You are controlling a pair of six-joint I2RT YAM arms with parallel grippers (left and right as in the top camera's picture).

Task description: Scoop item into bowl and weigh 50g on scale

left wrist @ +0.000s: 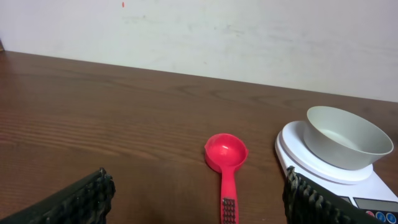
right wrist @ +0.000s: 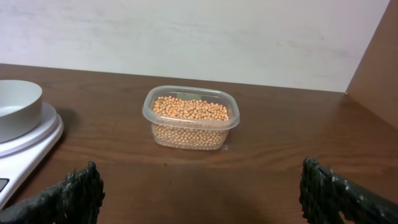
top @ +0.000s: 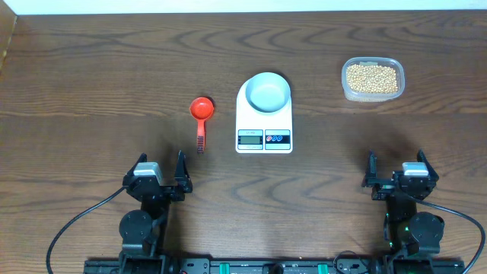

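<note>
Both end effectors are held raised at the near edge of the desk (top: 91,76), well apart from each other, and each has its fingers spread wide with nothing between them. In the overhead view the left end effector (top: 160,157) and the right end effector (top: 396,156) both point away from the robot's base, towards the things laid out ahead.

Ahead of the left end effector (left wrist: 199,205) and a little to its right lies a red scoop (left wrist: 225,162), flat on the desk. Its round cup is at the far end and its handle runs back towards the fingers (left wrist: 87,199). From above, the scoop (top: 201,122) lies beside the left edge of the scale (top: 243,122) without touching it.

Farther right of that end effector stands the white scale (left wrist: 289,146), display side nearest the robot, with the pale bowl (left wrist: 348,140) upright on its round platform. Overhead, the bowl (top: 268,91) covers the far part of the scale.

Ahead of the right end effector (right wrist: 205,199), slightly to its left, stands a clear plastic tub (right wrist: 146,112) holding the tan beans (right wrist: 189,109). Seen from above, the beans (top: 372,78) fill the tub (top: 345,80), which stands well clear of the scale. At the far left of the right wrist view are the bowl (right wrist: 15,109) and the rim of the scale (right wrist: 37,134).
</note>
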